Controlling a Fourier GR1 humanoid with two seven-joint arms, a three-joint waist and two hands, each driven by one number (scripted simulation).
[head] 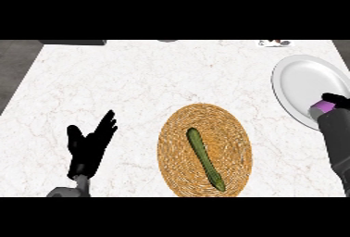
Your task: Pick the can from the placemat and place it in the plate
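A white plate (304, 81) lies at the counter's right edge. Over its lower right rim my right hand (335, 99) is curled round a purple can (321, 108), of which only a small part shows under the fingers. A round woven placemat (174, 152) lies in the middle front, with a long green cucumber (205, 159) lying on it. My left hand (89, 141) rests open at the lower left, fingers up, well away from the placemat.
The white marble counter (123, 83) ends in dark floor at the left and top right. A dark object (71, 42) sits at the far left edge and a small item (273, 43) at the far right edge.
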